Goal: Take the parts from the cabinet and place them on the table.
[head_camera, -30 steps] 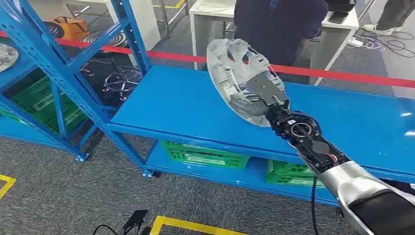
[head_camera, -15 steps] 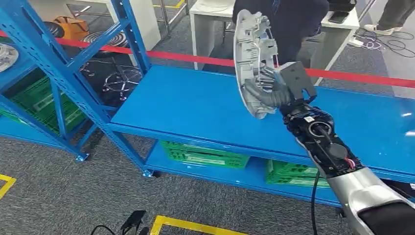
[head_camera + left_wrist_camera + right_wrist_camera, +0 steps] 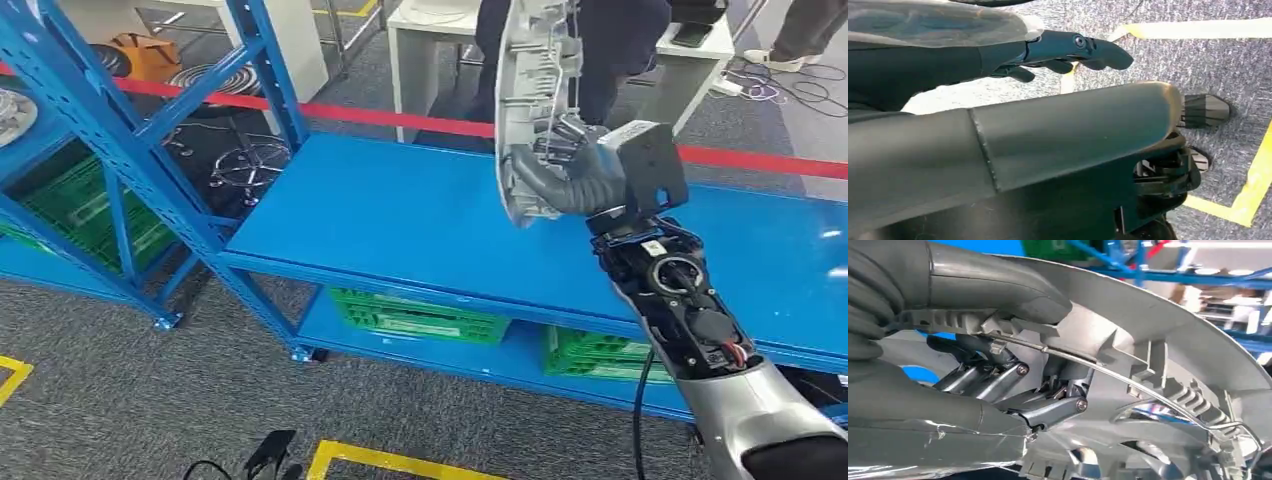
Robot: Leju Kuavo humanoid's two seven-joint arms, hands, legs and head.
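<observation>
Right hand (image 3: 585, 180) fingers (image 3: 993, 372) hooked through ribbed rim of hubcap (image 3: 530, 100), held upright above tabletop (image 3: 400, 215). Probably light, stiff, brittle plastic; rim grips best.

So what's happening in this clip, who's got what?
The robot's right hand grips a grey wheel cover, holding it nearly on edge above the blue table; it isn't set down yet. In the right wrist view, the fingers reach into the ribbed back of the cover. The left hand hangs over the floor, holding nothing. A person stands behind the table beyond a red tape.
</observation>
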